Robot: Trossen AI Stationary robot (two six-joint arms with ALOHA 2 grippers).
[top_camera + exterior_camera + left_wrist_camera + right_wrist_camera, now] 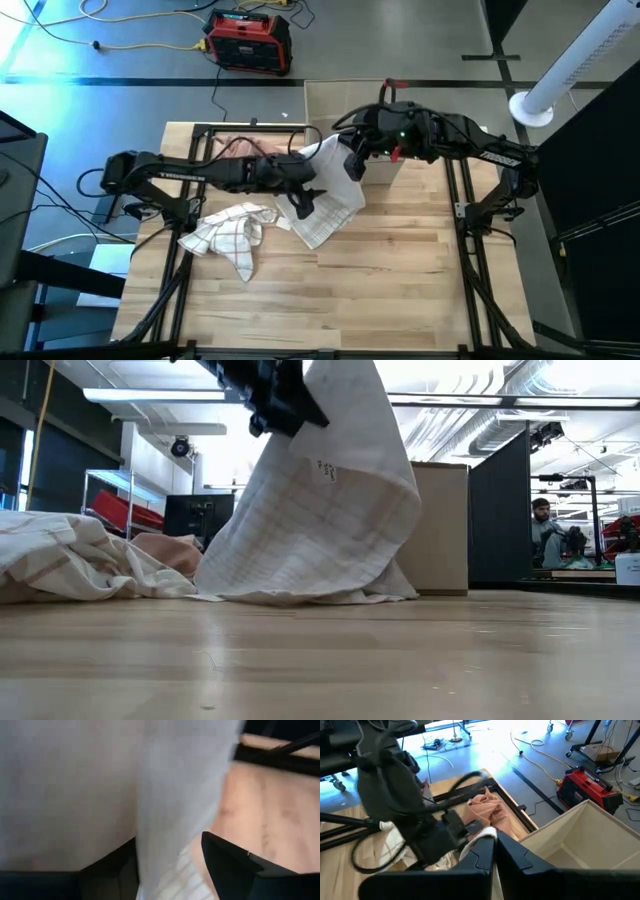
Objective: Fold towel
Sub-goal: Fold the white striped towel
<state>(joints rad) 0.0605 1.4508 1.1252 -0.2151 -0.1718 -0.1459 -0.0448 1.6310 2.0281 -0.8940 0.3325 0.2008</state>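
Bench (400, 660) in front carried the towel's (330, 195) lower edge; its top corner hung from the right tool (352, 160), pinched shut. Left tool (303, 203), fingers spread, sat against the cloth's left side, nearer the hanging edge. Second crumpled towel (232, 228) lay left.

Light wooden table (400, 290), planked, occupying the centre and lower part of the high view, black frame rails along its left and right sides. Lying on it: crumpled checked towel (232, 228) at left of centre; lower edge of a white towel (325, 215) resting at centre, remainder raised off the surface; pink cloth (240, 147) at the upper left edge; open cardboard box (385, 172) at the upper centre edge.
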